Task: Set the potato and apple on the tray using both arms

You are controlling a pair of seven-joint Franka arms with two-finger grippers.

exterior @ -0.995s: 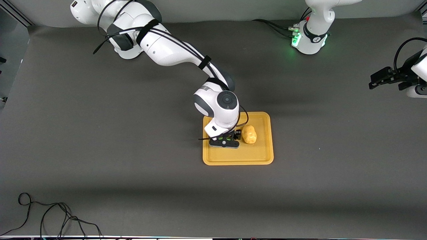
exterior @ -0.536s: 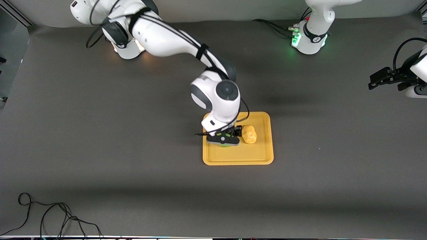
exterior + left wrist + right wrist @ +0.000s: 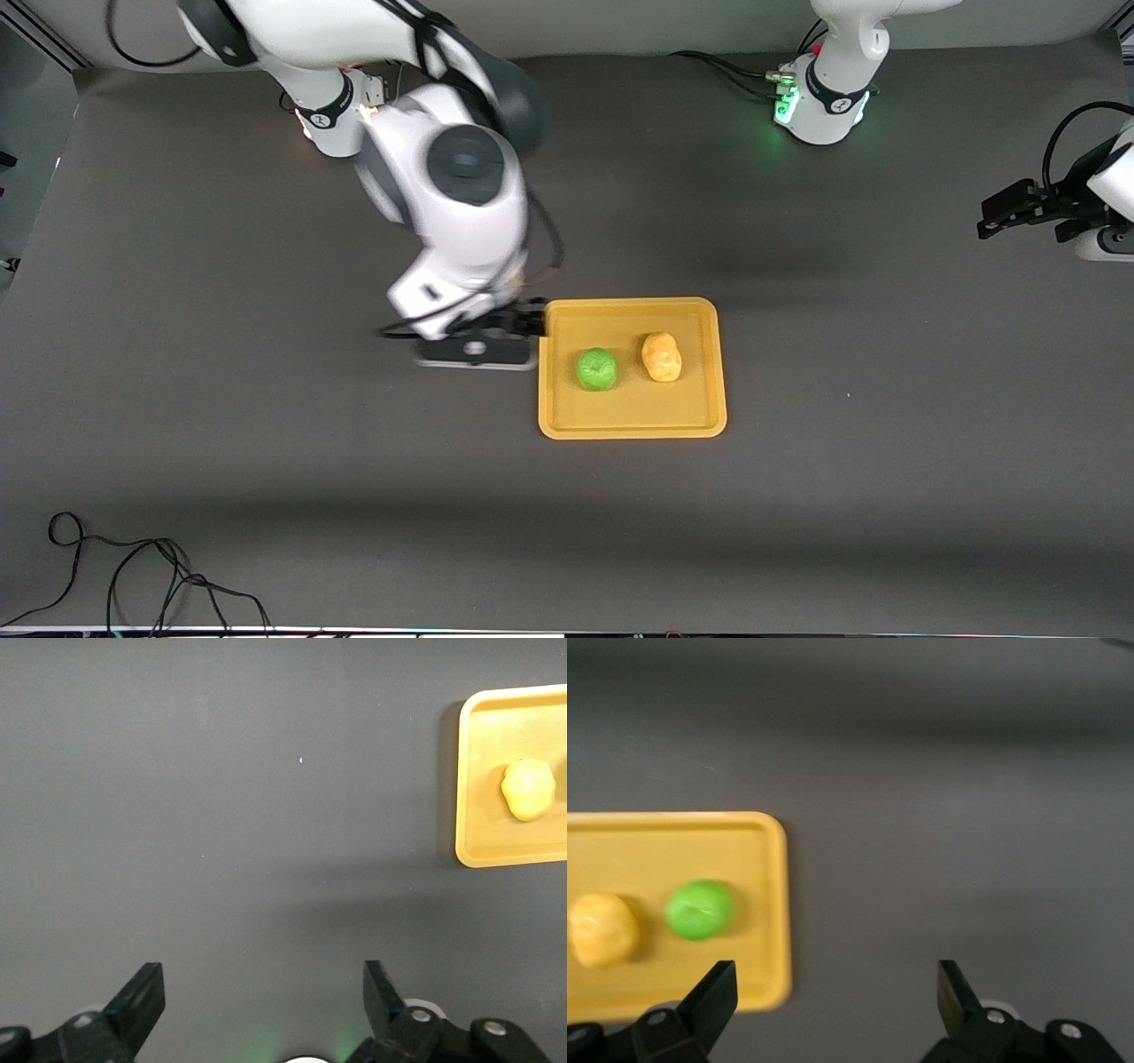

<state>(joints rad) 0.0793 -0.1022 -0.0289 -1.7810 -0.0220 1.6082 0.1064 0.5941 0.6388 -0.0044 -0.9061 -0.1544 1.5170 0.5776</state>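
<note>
No legible text, labels, brand names, numbers or signs appear on any surface in these views.

Evenly lit from above, fairly bright, no glare on the matte dark table (image 3: 266, 425). Soft broad shadow bands across it near the front camera. Heavy motion blur on the right arm (image 3: 452, 186); right wrist view smeared too, tray (image 3: 776, 904) edges soft. Left wrist view crisp, faint green glow low down.
</note>
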